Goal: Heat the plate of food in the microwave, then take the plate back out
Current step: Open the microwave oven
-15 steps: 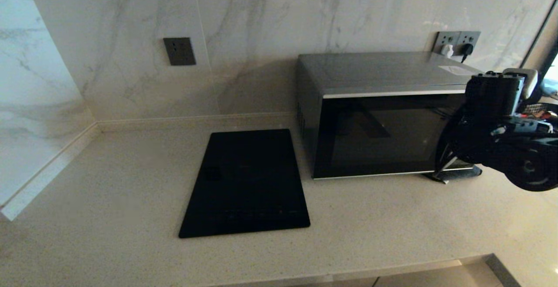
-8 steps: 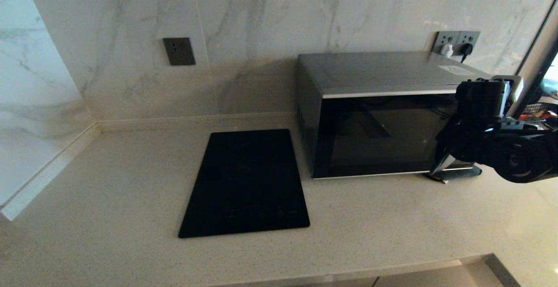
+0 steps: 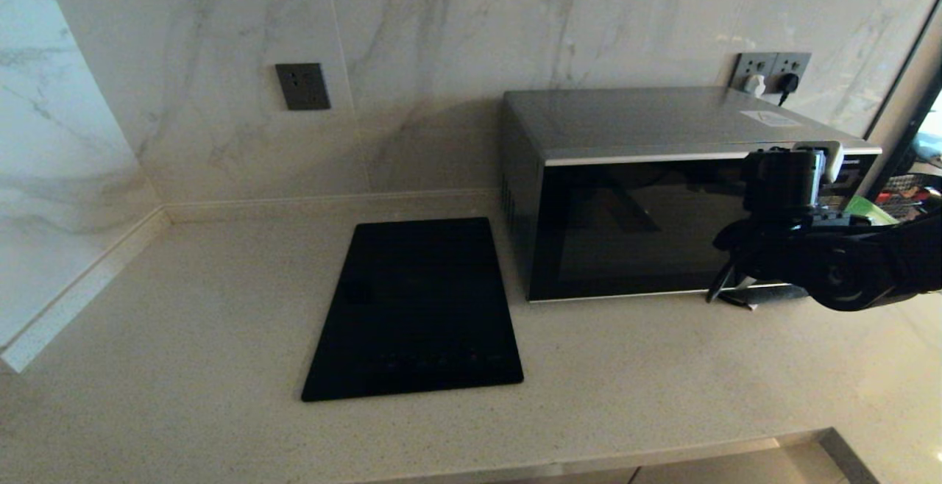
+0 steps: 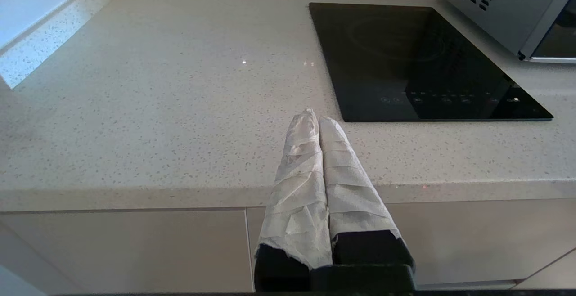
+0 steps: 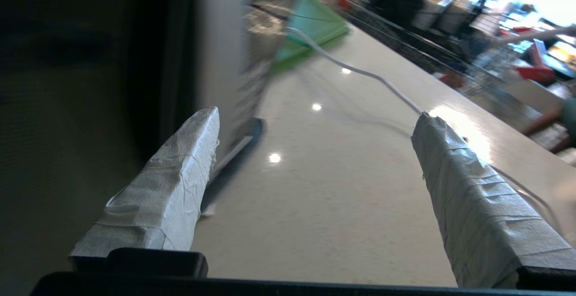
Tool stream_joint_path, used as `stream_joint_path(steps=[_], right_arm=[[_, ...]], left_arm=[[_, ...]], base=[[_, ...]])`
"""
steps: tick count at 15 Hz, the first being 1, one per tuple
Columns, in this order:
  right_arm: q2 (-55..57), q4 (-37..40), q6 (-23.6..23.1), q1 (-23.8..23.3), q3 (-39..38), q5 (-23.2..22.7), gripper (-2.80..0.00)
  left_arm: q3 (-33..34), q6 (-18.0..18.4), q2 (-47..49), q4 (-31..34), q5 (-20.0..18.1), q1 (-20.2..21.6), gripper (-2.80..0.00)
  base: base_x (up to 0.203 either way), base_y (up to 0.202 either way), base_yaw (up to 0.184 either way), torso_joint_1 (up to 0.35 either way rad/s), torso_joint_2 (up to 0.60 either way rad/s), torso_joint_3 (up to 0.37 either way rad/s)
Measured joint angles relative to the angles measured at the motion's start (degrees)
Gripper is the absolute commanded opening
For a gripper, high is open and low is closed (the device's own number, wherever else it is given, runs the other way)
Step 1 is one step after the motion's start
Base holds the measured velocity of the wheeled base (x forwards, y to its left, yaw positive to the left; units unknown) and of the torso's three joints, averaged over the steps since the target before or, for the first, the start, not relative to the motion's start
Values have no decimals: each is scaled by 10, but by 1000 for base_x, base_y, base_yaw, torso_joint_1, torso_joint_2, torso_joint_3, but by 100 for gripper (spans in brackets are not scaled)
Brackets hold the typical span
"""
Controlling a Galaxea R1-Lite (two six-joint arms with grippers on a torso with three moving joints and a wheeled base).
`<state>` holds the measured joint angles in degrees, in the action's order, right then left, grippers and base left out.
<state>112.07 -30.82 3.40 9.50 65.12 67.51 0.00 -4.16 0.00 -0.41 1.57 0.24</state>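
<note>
The right claw (image 5: pixel 315 161) is spread wide and grasps nothing; it hangs just in front of the right end of the microwave (image 3: pixel 633 197), low over the desk (image 3: pixel 625 381), one taped finger beside the door's right edge and the other out over bare desk. My guess is that it is lining up on the door's edge to pull it open. The risk lies there: the fingers are wrapped in crinkled pale tape, soft but slick-looking, and the door edge is a thin smooth metal strip, so a shallow bite could slip off, or a skewed pull could drag the whole box across the polished desk. A thin white cable (image 5: pixel 355 69) runs close to the outer finger and could snag.

The microwave is a boxy brushed-grey shell with a glossy dark glass door, shut. Left of it lies a flat black glass slab (image 3: pixel 416 307); a green board (image 5: pixel 315 30) lies farther right. The desk is speckled pale stone.

The plate of food shows nowhere. The left claw (image 4: pixel 317 118) is clenched on nothing, parked at the desk's near edge.
</note>
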Motion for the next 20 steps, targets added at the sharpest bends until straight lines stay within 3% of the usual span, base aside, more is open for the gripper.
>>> stream_joint_path(steps=[8, 20], right_arm=[[24, -1, 9, 21, 15, -6, 0], [88, 1, 10, -12, 62, -3, 0]], left_arm=[[0, 0, 0, 0, 0, 0, -280], [0, 0, 0, 0, 0, 0, -280]], base=[[0, 0, 0, 0, 0, 0], [0, 0, 0, 0, 0, 0]])
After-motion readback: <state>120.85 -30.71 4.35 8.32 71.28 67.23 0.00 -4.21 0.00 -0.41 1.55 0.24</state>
